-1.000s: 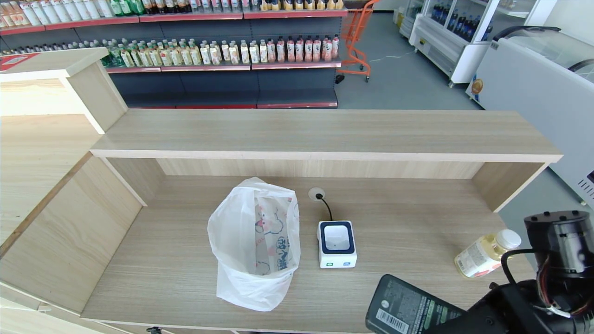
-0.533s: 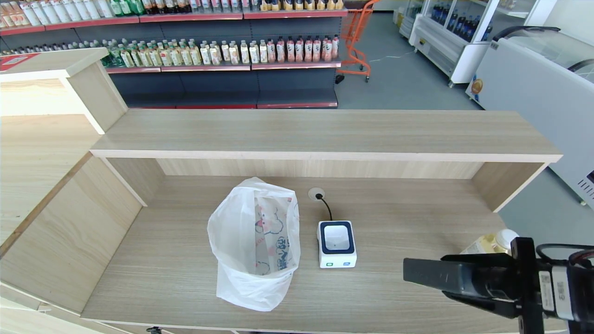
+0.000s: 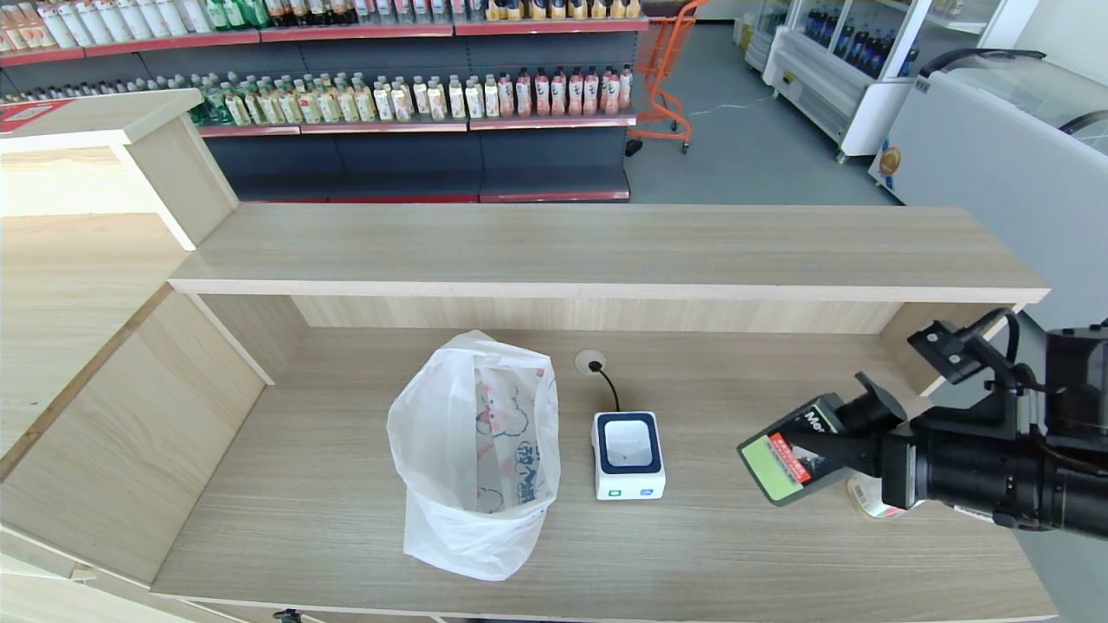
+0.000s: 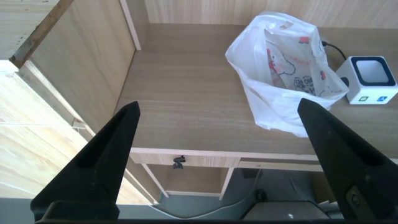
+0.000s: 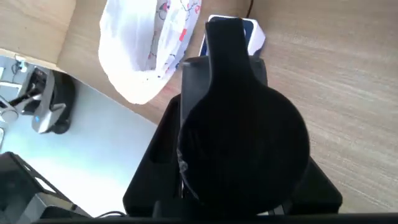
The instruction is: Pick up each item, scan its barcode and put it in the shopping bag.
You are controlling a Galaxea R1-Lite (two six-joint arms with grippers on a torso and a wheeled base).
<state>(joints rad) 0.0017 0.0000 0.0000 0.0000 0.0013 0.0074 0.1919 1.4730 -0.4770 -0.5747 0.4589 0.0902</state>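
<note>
You see the worktop (image 3: pixel 736 536) carrying the open white shopping bag (image 3: pixel 472 450), with your left hand (image 4: pixel 219 112) spread wide out past the near edge on the bag's side. Your right hand (image 3: pixel 853 433) pinches a dark box (image 3: pixel 783 454) in the air to the right of the scanner (image 3: pixel 629 454), which sits just beside the bag; a bottle (image 3: pixel 864 500) shows partly behind that arm

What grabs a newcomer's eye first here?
The right pincer holds a dark rectangular box above the right side of the pale wooden counter, its green-and-red end pointing toward the white cube-shaped barcode scanner. Just left of the scanner, a white plastic shopping bag stands open, a cartoon printed on it.
</note>
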